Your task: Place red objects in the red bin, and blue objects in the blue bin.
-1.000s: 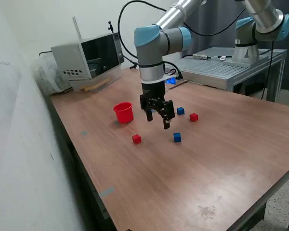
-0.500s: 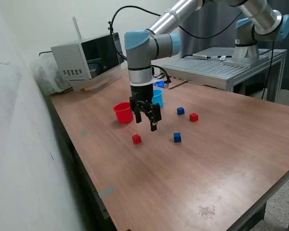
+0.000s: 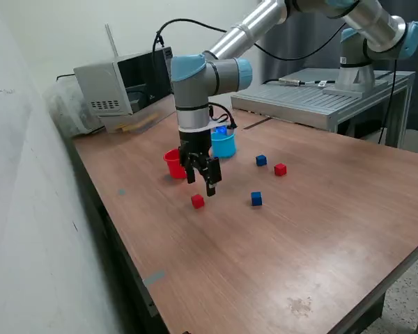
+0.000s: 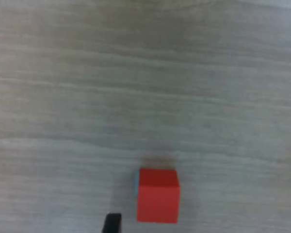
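Observation:
My gripper (image 3: 200, 178) hangs open just above the table, close over a red cube (image 3: 197, 201) and a little behind it. The wrist view shows that red cube (image 4: 157, 195) on bare wood, nearer one dark fingertip (image 4: 112, 222) than the other, with nothing between the fingers. A second red cube (image 3: 280, 169) and two blue cubes (image 3: 261, 161) (image 3: 256, 199) lie toward the exterior view's right. The red bin (image 3: 172, 164) stands behind the gripper, partly hidden by it. The light blue bin (image 3: 223, 145) stands just past the wrist.
A microwave (image 3: 129, 86) sits at the table's far corner by the wall. My arm's base stands on a grey metal bench (image 3: 313, 97) at the back right. The table's edge (image 3: 118, 243) runs along the exterior view's left.
The arm has swung toward the exterior view's left, from between the cubes to just over the near red cube. This uncovered the blue bin. The cubes have not moved.

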Motion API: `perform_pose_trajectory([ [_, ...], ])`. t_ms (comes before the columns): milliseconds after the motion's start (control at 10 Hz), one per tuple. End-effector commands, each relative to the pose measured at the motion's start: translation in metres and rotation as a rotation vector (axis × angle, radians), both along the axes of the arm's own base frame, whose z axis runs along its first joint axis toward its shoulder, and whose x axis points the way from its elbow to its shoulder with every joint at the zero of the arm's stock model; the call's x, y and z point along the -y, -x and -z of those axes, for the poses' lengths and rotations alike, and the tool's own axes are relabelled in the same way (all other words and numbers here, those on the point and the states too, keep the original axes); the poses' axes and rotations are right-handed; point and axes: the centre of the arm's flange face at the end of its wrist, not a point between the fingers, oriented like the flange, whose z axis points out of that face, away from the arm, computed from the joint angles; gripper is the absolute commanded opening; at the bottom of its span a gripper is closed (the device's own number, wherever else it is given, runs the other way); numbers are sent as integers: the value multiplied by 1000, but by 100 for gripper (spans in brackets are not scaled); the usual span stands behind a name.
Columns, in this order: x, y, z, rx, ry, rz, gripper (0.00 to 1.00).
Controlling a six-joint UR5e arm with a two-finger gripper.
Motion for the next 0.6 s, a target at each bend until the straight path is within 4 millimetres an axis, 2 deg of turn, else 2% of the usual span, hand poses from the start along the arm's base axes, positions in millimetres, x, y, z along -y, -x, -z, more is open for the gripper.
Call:
perform_pose_trajectory([
  [0, -3, 6, 13, 2, -4, -11, 100],
  [200, -7, 5, 29, 27, -26, -11, 100],
  [500, -7, 5, 29, 27, -26, -11, 100],
])
